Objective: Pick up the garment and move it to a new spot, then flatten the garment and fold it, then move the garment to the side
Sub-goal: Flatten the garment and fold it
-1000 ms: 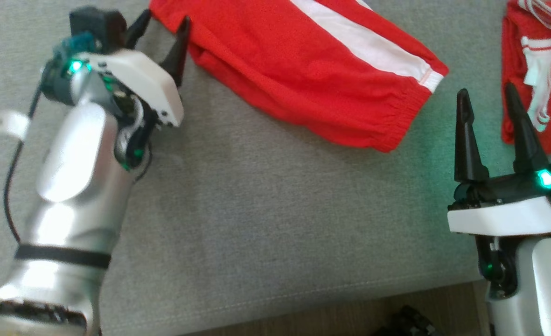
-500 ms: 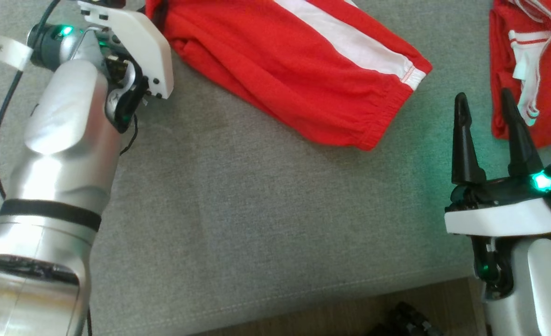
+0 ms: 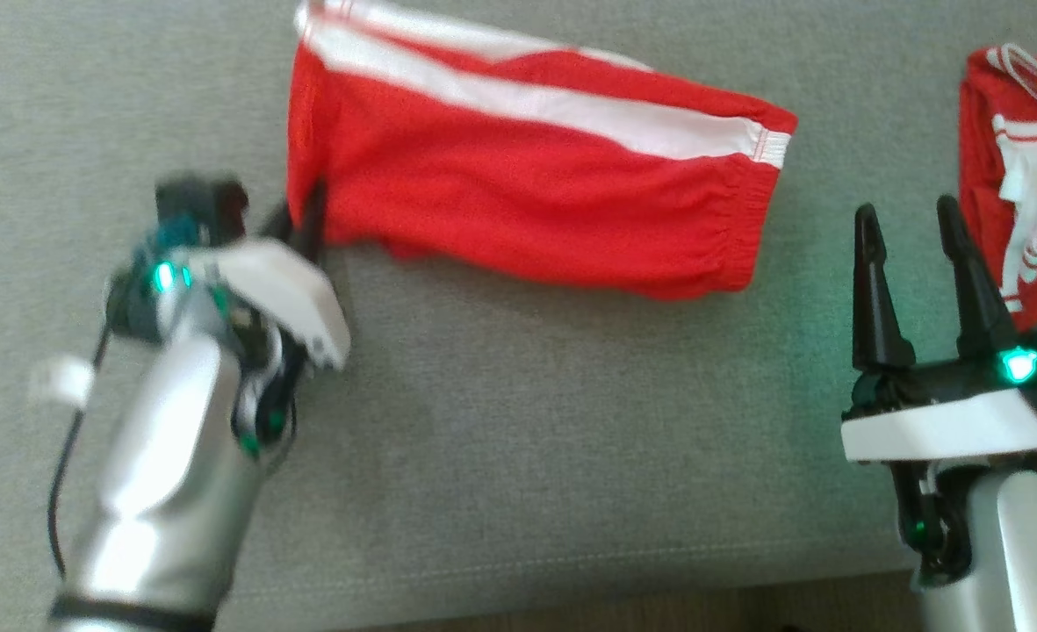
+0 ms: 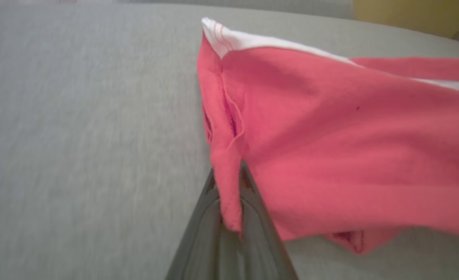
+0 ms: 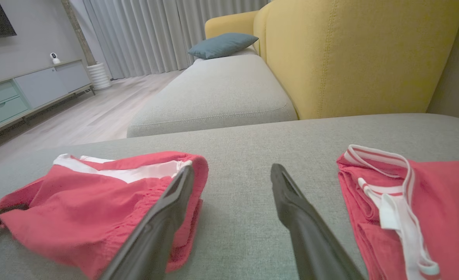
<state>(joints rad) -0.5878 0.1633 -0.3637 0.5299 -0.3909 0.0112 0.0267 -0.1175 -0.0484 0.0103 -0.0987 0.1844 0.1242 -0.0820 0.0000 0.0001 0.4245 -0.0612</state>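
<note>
The garment (image 3: 518, 193) is a pair of red shorts with a white side stripe, spread across the grey cushion in the head view. My left gripper (image 3: 307, 219) is shut on its lower left corner. The left wrist view shows that pinched red fold (image 4: 229, 186) between my two dark fingers, with the rest of the cloth trailing off to the right. My right gripper (image 3: 913, 237) stands open above the cushion, to the right of the garment's elastic end and touching nothing. In the right wrist view the garment (image 5: 97, 194) lies at the left behind my left finger.
A second red garment (image 3: 1023, 175) with white trim and a drawstring lies at the far right, close to my right gripper. The grey cushion (image 3: 527, 439) ends at a front seam low in the head view. A yellow sofa back (image 5: 361, 54) rises behind.
My left gripper has shut on the garment's corner and pulled it toward me. The garment now lies more level across the cushion. The right gripper has stayed put.
</note>
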